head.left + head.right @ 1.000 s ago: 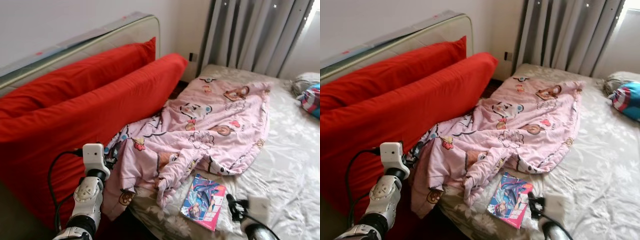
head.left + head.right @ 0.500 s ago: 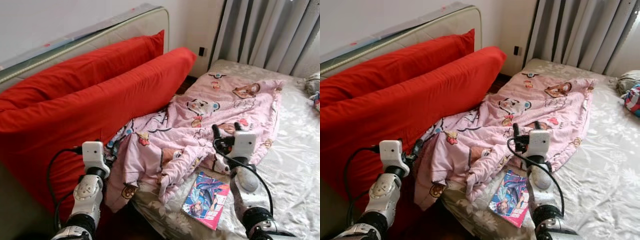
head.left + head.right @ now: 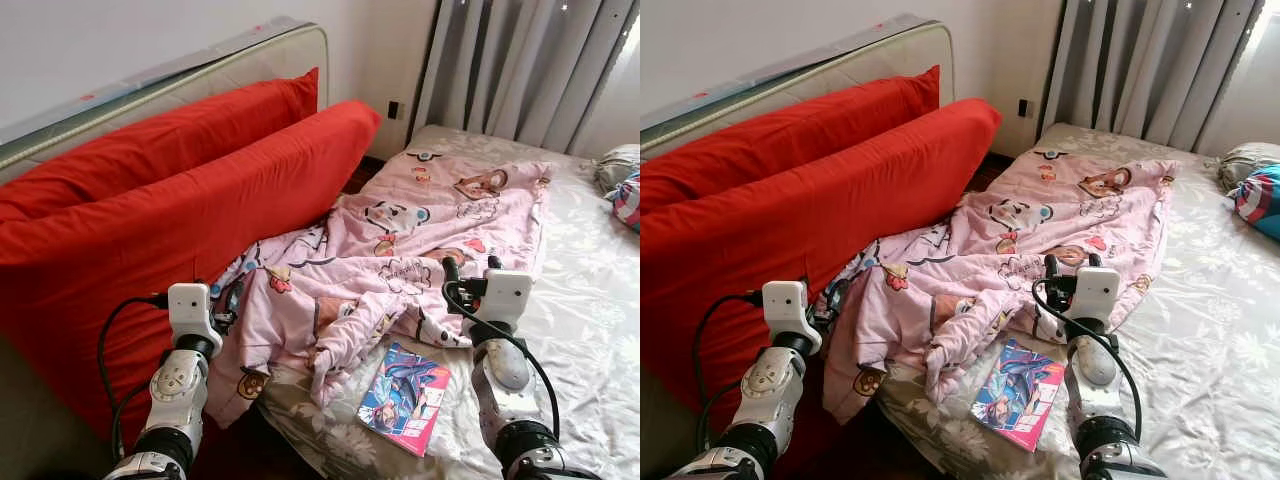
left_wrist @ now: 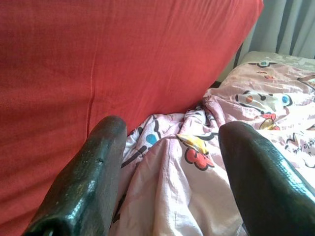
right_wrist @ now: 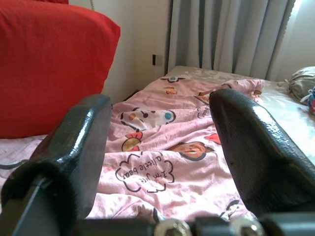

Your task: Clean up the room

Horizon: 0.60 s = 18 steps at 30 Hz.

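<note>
A pink cartoon-print blanket lies crumpled across the bed, one end hanging off beside the red pillows. A colourful magazine lies flat on the sheet at the near bed edge. My right gripper is open and hovers just over the blanket's near edge, beyond the magazine; the blanket shows between its fingers. My left gripper is open and sits low at the hanging end of the blanket, close to the lower red pillow. Neither gripper holds anything.
Two large red pillows lean on the padded headboard at the left. Grey curtains hang behind the bed. A striped blue and red bundle and a grey cushion lie at the far right. Pale floral sheet lies bare at the right.
My right arm has come up from the bottom edge of the view to the blanket's near edge. The head view has swung slightly. The left arm has stayed put.
</note>
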Tool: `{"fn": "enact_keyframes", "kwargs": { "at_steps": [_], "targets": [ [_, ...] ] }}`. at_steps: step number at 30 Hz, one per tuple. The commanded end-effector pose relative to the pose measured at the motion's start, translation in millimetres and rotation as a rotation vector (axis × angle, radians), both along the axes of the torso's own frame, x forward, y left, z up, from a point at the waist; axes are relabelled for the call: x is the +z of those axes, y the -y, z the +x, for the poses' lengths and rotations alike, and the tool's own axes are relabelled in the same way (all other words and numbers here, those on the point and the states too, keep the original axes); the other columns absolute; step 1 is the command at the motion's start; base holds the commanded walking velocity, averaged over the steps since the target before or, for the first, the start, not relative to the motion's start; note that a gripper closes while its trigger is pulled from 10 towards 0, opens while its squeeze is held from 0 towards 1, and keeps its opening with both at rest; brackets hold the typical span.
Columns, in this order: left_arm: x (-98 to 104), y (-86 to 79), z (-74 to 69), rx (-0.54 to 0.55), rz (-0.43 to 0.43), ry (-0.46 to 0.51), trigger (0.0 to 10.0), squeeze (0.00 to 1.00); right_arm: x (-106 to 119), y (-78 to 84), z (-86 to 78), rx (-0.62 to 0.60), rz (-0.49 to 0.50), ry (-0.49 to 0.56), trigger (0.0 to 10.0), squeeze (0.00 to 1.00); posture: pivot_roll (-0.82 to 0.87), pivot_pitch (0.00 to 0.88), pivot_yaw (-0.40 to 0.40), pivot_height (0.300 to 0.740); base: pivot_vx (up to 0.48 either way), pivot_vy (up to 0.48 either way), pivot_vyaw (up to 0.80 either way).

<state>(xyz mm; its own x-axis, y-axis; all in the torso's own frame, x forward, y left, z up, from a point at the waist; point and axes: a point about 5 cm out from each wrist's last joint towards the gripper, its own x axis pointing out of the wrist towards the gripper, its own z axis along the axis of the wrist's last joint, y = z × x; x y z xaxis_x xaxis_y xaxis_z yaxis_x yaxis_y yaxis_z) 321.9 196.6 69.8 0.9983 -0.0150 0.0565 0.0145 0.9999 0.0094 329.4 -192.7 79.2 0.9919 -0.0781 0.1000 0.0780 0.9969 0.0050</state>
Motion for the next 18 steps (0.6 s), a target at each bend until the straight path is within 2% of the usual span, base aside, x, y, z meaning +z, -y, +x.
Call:
{"fn": "enact_keyframes", "kwargs": {
  "at_steps": [1, 5, 15, 18],
  "targets": [
    [-0.4, -2.6, -1.4, -0.003, 0.009, -0.002, 10.0, 0.00, -1.2, -0.7, 0.6, -0.005, 0.009, -0.015, 10.0, 0.00, 0.02, 0.005, 0.006, 0.740, 0.000, 0.000, 0.00],
    [0.0, -3.0, -1.1, -0.002, 0.012, -0.001, 10.0, 0.00, -4.2, 0.9, 1.8, -0.021, -0.013, -0.058, 10.0, 0.00, 0.02, 0.007, 0.005, 0.740, 0.000, 0.000, 0.00],
    [0.4, -4.6, -0.7, -0.002, 0.018, -0.005, 10.0, 0.00, -6.7, -1.9, 1.9, -0.020, 0.006, -0.076, 10.0, 0.00, 0.02, 0.009, 0.006, 0.670, 0.000, 0.000, 0.00],
    [0.6, -4.9, -0.6, -0.001, 0.019, -0.005, 10.0, 0.00, -5.9, -1.7, 1.6, -0.020, 0.005, -0.067, 10.0, 0.00, 0.02, 0.009, 0.007, 0.665, 0.000, 0.000, 0.00]
  ]
}}
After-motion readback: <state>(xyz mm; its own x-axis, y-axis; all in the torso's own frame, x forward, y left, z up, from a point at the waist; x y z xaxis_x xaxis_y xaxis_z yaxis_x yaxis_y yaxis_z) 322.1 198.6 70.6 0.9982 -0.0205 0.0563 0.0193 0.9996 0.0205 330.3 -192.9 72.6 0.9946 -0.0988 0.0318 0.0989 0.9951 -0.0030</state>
